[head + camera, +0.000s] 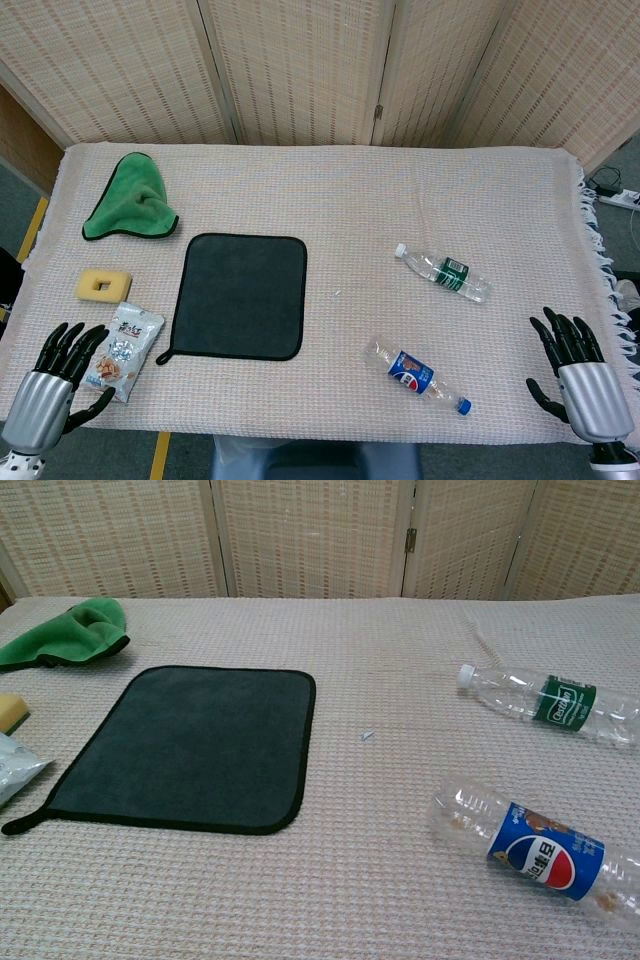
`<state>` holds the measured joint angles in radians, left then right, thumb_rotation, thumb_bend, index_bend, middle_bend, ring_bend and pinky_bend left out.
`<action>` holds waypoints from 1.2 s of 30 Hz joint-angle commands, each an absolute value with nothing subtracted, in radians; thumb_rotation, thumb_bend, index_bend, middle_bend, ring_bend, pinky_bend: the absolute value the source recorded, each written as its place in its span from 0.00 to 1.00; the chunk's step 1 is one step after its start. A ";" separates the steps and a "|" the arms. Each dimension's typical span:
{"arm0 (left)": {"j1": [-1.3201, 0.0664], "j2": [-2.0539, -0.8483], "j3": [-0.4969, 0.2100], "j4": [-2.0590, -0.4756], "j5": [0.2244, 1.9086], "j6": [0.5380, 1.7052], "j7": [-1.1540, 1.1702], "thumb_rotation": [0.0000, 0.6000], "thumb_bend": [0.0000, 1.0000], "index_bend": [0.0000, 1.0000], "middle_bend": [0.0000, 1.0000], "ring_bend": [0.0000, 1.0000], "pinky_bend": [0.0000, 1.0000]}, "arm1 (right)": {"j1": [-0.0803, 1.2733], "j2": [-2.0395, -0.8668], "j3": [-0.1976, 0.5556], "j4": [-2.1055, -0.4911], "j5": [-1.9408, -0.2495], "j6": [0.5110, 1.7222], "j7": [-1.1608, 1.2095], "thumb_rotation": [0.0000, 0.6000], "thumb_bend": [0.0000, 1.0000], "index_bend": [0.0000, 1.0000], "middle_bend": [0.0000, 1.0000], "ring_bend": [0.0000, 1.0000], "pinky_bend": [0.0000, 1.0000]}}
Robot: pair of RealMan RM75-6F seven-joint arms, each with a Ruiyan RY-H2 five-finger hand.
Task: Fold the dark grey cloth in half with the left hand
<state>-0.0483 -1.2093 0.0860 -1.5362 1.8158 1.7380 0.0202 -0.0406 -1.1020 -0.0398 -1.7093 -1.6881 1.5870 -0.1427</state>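
Dark grey square microfibre cloth [240,296] lies flat, left of table centre, unfolded. Left hand [62,375] empty, fingers spread, at near edge beside it. Soft, light, limp (likely drapes); pinch a bound corner

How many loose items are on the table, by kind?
Cloths: 2, grey and green
Bottles: 2, green label and blue label
Sponge: 1
Snack packet: 1
Total: 6
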 commanded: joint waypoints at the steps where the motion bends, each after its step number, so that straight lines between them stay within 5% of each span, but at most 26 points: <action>1: -0.050 -1.209 0.082 -1.536 1.809 1.728 0.017 1.00 0.29 0.13 0.15 0.09 0.05 | -0.035 -1.101 -0.037 -1.709 -1.681 1.578 -0.139 1.00 0.35 0.00 0.00 0.00 0.00; 7: -0.083 -1.213 0.070 -1.537 1.790 1.660 -0.007 1.00 0.29 0.13 0.15 0.09 0.07 | -0.029 -1.096 -0.035 -1.713 -1.670 1.563 -0.129 1.00 0.35 0.00 0.00 0.00 0.00; 11: -0.169 -1.212 0.035 -1.553 1.826 1.596 -0.059 1.00 0.29 0.13 0.18 0.17 0.23 | -0.027 -1.093 -0.031 -1.715 -1.662 1.561 -0.117 1.00 0.35 0.00 0.00 0.00 0.00; 14: -0.266 -1.227 -0.030 -1.573 1.832 1.531 -0.099 1.00 0.29 0.15 0.38 0.45 0.58 | -0.024 -1.088 -0.024 -1.715 -1.649 1.556 -0.107 1.00 0.35 0.00 0.00 0.00 0.00; 16: -0.338 -1.269 -0.083 -1.570 1.803 1.476 -0.159 1.00 0.30 0.21 0.64 0.76 0.86 | -0.020 -1.087 -0.022 -1.716 -1.643 1.549 -0.103 1.00 0.35 0.00 0.00 0.00 0.00; 18: -0.401 -1.304 -0.118 -1.568 1.748 1.393 -0.231 1.00 0.37 0.32 0.89 0.96 0.99 | -0.018 -1.087 -0.020 -1.717 -1.635 1.543 -0.102 1.00 0.35 0.00 0.00 0.00 0.00; 20: -0.477 -1.297 -0.140 -1.599 1.657 1.228 -0.278 1.00 0.45 0.40 1.00 1.00 1.00 | -0.018 -1.083 -0.015 -1.718 -1.620 1.540 -0.095 1.00 0.35 0.00 0.00 0.00 0.00; 25: -0.638 -1.328 -0.228 -1.560 1.466 0.962 -0.183 1.00 0.46 0.35 1.00 1.00 1.00 | -0.023 -1.072 -0.002 -1.715 -1.586 1.544 -0.068 1.00 0.35 0.00 0.00 0.00 0.00; 36: -0.859 -1.526 -0.308 -1.192 1.134 0.646 -0.093 1.00 0.44 0.21 1.00 1.00 1.00 | -0.012 -1.051 0.021 -1.701 -1.498 1.496 -0.010 1.00 0.35 0.00 0.00 0.00 0.00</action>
